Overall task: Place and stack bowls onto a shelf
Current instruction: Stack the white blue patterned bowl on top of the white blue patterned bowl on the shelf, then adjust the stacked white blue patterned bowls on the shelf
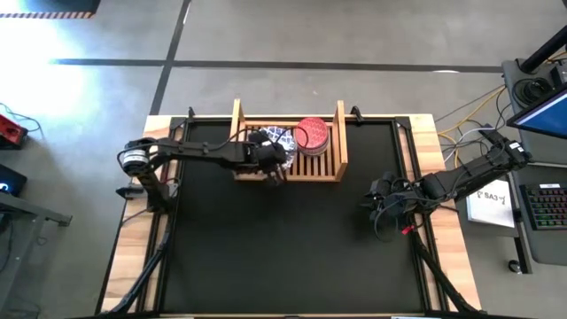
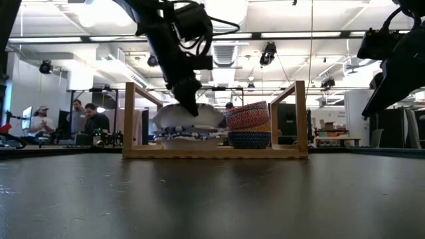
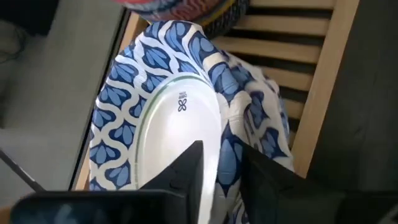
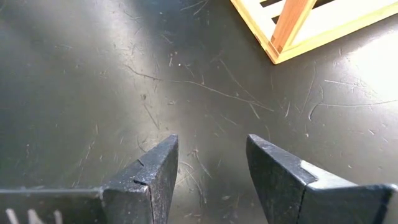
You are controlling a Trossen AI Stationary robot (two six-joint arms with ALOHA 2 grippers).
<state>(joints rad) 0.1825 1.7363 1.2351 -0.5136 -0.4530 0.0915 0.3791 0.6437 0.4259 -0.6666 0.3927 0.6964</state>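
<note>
The light wooden rack with a slatted base and two upright side boards [image 1: 290, 164] stands at the far middle of the black worktop [image 1: 283, 248], its long axis running across from the left arm's side to the right arm's side, its slats running front to back. In its left half sits a stack of larger white bowls with blue leaf-patterned rims [image 1: 276, 138]; the uppermost bowl [image 3: 168, 118] is tipped, its white underside and foot ring turned toward the left wrist camera. The left gripper [image 1: 273, 158] reaches in over this stack, its jaws clenched on that bowl's rim: the left wrist view shows one dark finger [image 3: 186, 171] lying on the white underside and the other on the far side of the rim. In the right half stand the smaller bowls, topped by a red patterned one [image 1: 312, 135]. From above only this red bowl shows; the low view reveals that it leans toward the left, with a yellow band [image 2: 260, 127] under it and a dark blue bowl [image 2: 250, 139] at the bottom. The low view also shows people [image 2: 86, 121] seated in the room behind. The right gripper [image 1: 381, 197] hangs over bare worktop, apart from the rack's near right corner [image 4: 281, 37], jaws released and holding nothing.
</note>
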